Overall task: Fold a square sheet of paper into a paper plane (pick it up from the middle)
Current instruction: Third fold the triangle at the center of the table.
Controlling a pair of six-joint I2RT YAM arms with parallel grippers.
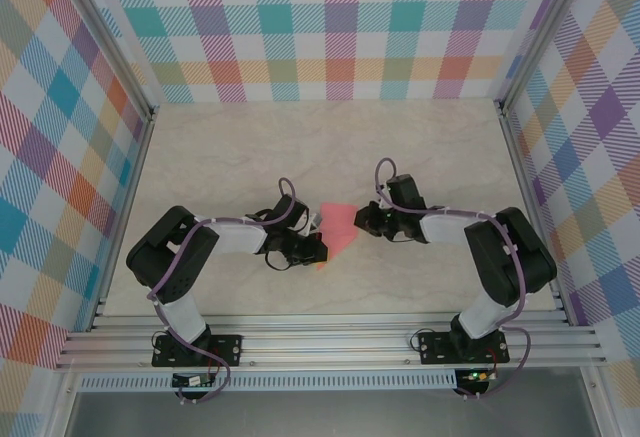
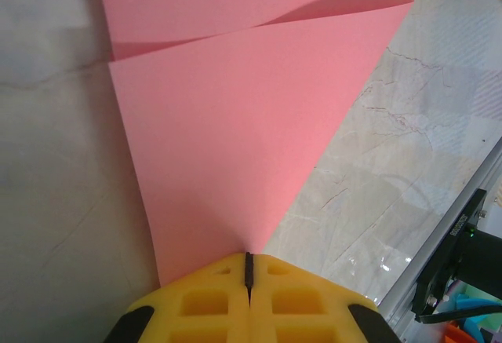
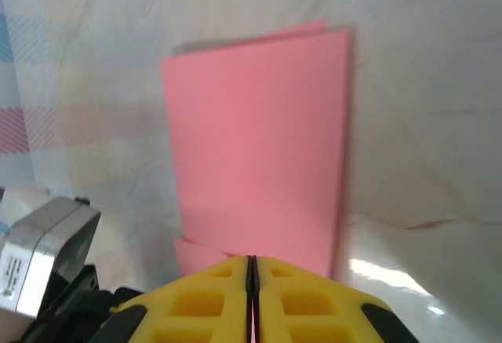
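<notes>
The square sheet of paper [image 1: 338, 229] is salmon pink and folded over on itself, lying on the table between my two grippers. In the left wrist view the paper [image 2: 235, 139] fans out from my left gripper [image 2: 249, 258], whose yellow jaws are shut on its narrow near corner, and an upper flap bulges at the far end. From above, the left gripper [image 1: 320, 248] sits at the paper's lower left edge. My right gripper [image 1: 362, 219] meets the paper's right side. In the right wrist view, that gripper [image 3: 252, 260] is slightly open over the near edge of the paper [image 3: 259, 139], with pink showing in the slit.
The marble-look table top [image 1: 300, 147] stretches behind the paper. Checked walls [image 1: 320, 27] close off the back and both sides. An aluminium rail [image 1: 330, 342] runs along the near edge, also seen as the rail [image 2: 439, 233]. A grey camera block [image 3: 47, 257] sits left of the right gripper.
</notes>
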